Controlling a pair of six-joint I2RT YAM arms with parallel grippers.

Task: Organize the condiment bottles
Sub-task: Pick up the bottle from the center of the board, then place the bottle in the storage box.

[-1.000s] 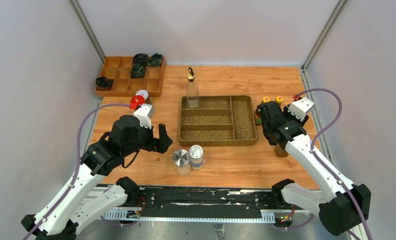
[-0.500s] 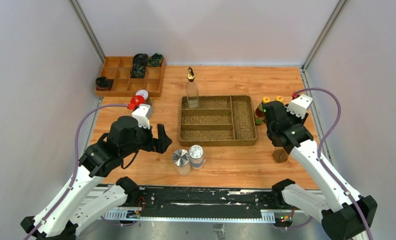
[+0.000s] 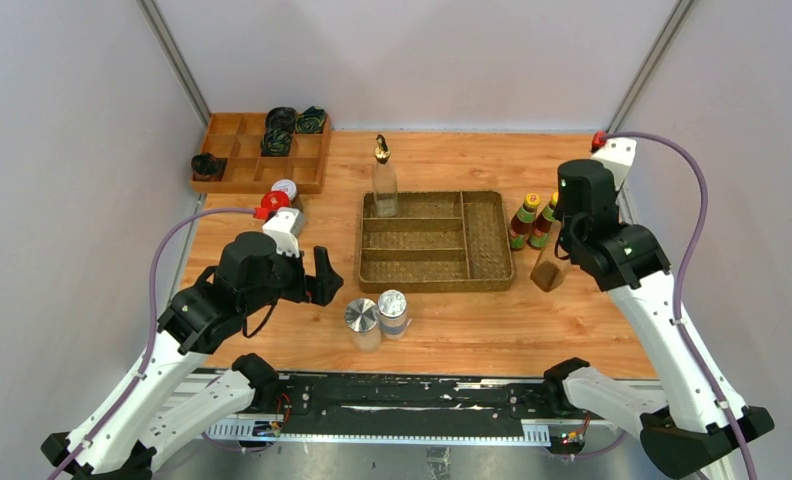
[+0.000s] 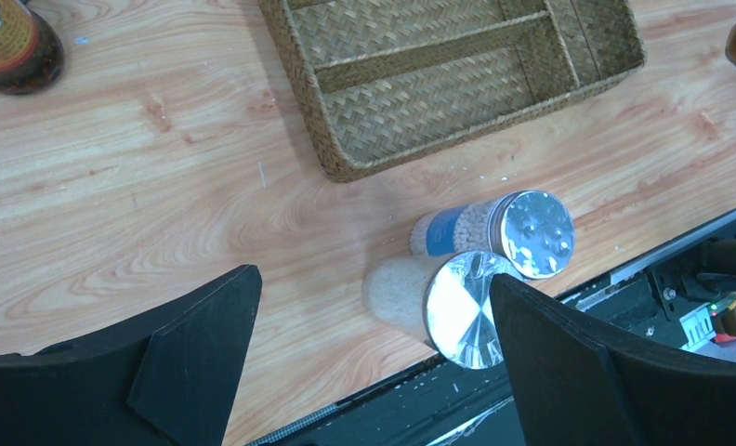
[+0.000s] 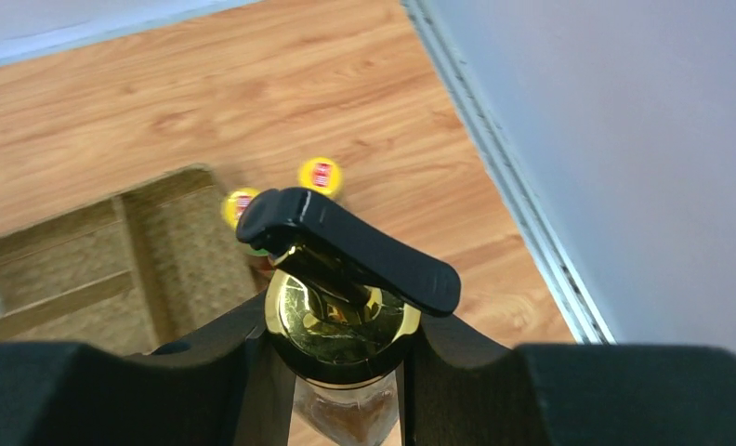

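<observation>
My right gripper (image 3: 560, 245) is shut on the gold collar of a clear gold-spouted bottle (image 3: 549, 270) holding brown liquid. The bottle hangs tilted above the table, just right of the woven tray (image 3: 487, 250). The wrist view shows that gripper (image 5: 341, 372) clamped under the collar of the gold-spouted bottle (image 5: 341, 321). Two yellow-capped sauce bottles (image 3: 532, 222) stand close behind it. A second clear bottle (image 3: 383, 182) stands in the tray's back left compartment. My left gripper (image 3: 317, 282) is open and empty, left of two silver-lidded shakers (image 3: 376, 317). Its wrist view shows the left gripper (image 4: 372, 283) and the shakers (image 4: 494, 269).
A red-lidded jar (image 3: 272, 203) and a white-lidded jar (image 3: 285, 188) stand at the left, behind my left arm. A wooden compartment box (image 3: 227, 165) with dark cloth bundles sits at the back left. The right wall rail (image 5: 504, 177) runs close to the sauce bottles.
My right arm has lifted the gold-spouted bottle from the near right of the table and carried it back, next to the sauce bottles. The left arm has not moved.
</observation>
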